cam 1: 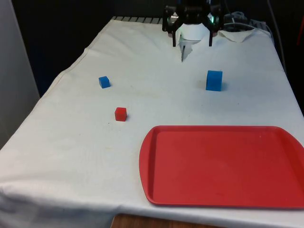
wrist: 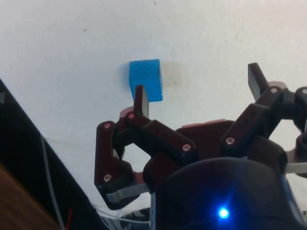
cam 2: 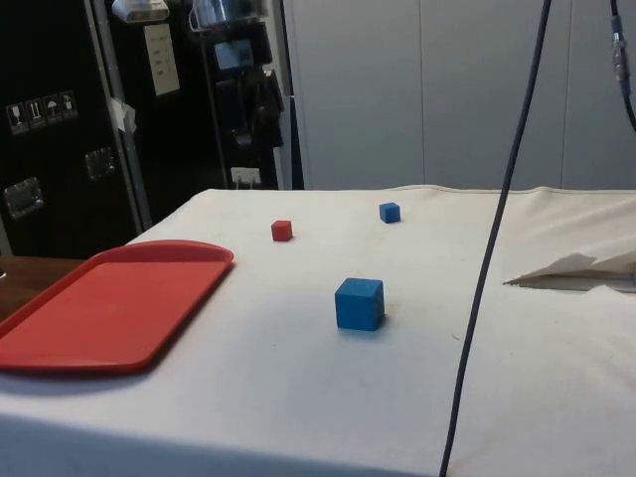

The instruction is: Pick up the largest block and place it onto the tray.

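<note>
The largest block is a blue cube [cam 1: 214,80] standing on the white cloth at the front view's right [cam 2: 359,303]. My gripper [cam 1: 192,42] hangs high above the table's far end, behind the cube, open with nothing between its fingers. From the wrist, the blue cube [wrist: 146,79] lies far below, just past one fingertip [wrist: 140,99], while the gripper [wrist: 199,91] stays well apart from it. The red tray [cam 1: 223,164] lies bare at the near right [cam 2: 99,303].
A small blue cube [cam 1: 104,82] [cam 2: 390,212] and a small red cube [cam 1: 120,114] [cam 2: 282,231] sit on the front view's left half. A dark cable [cam 2: 497,229] hangs across the side view. The cloth bunches up [cam 1: 237,34] at the far right.
</note>
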Motion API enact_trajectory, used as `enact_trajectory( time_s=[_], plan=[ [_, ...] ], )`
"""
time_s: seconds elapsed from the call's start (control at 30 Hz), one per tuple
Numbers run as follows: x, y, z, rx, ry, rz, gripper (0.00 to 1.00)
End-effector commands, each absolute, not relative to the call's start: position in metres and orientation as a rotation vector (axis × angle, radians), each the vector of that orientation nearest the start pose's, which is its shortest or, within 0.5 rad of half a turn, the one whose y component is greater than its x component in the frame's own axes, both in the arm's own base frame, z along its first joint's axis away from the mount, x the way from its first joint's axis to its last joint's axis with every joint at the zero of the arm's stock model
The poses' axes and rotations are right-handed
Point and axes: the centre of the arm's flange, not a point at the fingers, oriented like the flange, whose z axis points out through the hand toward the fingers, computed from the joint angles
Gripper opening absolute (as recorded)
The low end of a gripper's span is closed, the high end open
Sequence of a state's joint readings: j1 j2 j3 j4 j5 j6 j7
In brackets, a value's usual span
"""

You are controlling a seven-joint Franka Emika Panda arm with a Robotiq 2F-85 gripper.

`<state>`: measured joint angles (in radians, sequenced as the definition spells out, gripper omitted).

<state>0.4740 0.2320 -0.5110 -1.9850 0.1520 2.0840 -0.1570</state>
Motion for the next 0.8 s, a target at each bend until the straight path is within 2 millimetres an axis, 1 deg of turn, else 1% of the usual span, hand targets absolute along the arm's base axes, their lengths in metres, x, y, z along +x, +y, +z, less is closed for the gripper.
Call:
enact_trajectory(
  time_s=[0.0,0.07,0.1,0.13,0.37,0.4,0.43,0.5,0.67,0.73,0.77],
  plan=[
    [0.576,-0.005,0.355,-3.125,-0.068,0.126,1.0],
    [0.571,-0.006,0.352,-3.129,-0.072,0.117,1.0],
    [0.575,-0.005,0.351,-3.118,-0.074,0.14,1.0],
    [0.569,-0.005,0.35,-3.131,-0.074,0.115,1.0],
    [0.554,-0.007,0.342,-3.142,-0.082,0.091,1.0],
    [0.558,-0.006,0.341,-3.129,-0.087,0.114,1.0],
    [0.552,-0.006,0.34,-3.143,-0.085,0.086,1.0],
    [0.547,-0.007,0.337,-3.146,-0.086,0.078,1.0],
    [0.535,0.002,0.325,-3.136,-0.092,0.035,1.0],
    [0.535,0.002,0.323,-3.128,-0.097,0.049,1.0],
    [0.532,0.005,0.322,-3.133,-0.096,0.018,1.0]
  ],
)
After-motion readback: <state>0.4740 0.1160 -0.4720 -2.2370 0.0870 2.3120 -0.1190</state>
